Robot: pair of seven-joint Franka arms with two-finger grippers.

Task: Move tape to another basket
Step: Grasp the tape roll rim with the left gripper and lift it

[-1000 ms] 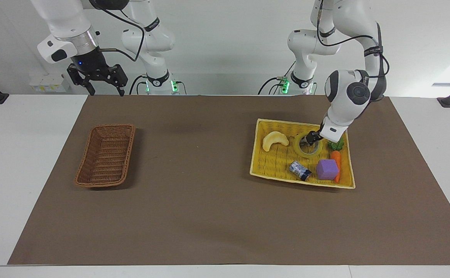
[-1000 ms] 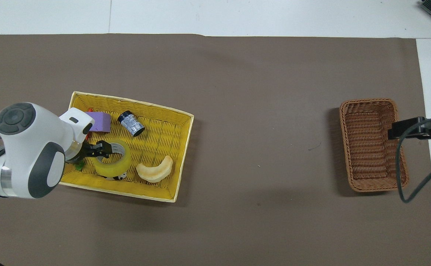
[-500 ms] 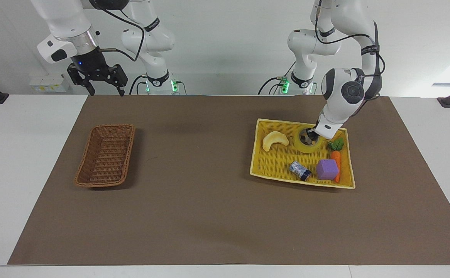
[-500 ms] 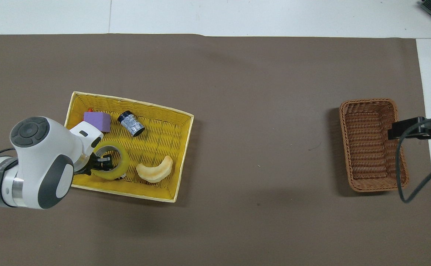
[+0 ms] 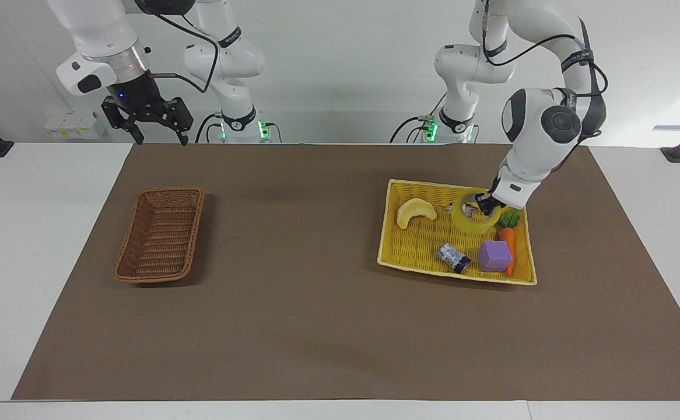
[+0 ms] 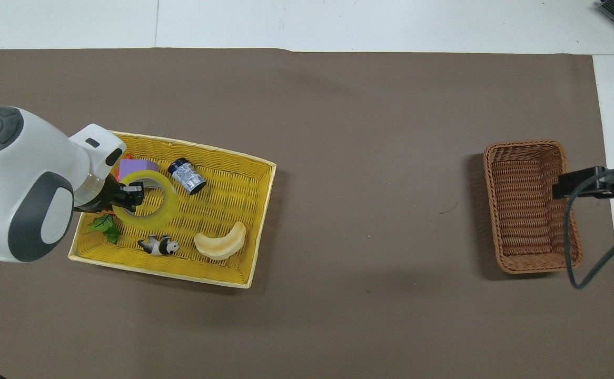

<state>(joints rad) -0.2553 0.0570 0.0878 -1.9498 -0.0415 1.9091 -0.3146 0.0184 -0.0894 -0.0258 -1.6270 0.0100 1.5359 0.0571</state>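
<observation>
The tape, a yellow translucent ring, hangs tilted a little above the floor of the yellow basket. My left gripper is shut on the ring's wall, one finger inside the hole. From overhead the tape partly covers the purple block, with the left gripper at its rim. The brown wicker basket sits empty toward the right arm's end of the table. My right gripper waits open in the air, over the mat's side edge by the brown basket. Overhead, the right gripper overlaps the brown basket.
The yellow basket also holds a pale crescent toy, a dark can, a purple block, a carrot with green leaves, and a small panda figure. Brown mat lies between the two baskets.
The left gripper closed on the tape's wall and raised it toward the purple block. The panda figure that the tape hid now shows. The right arm has not moved.
</observation>
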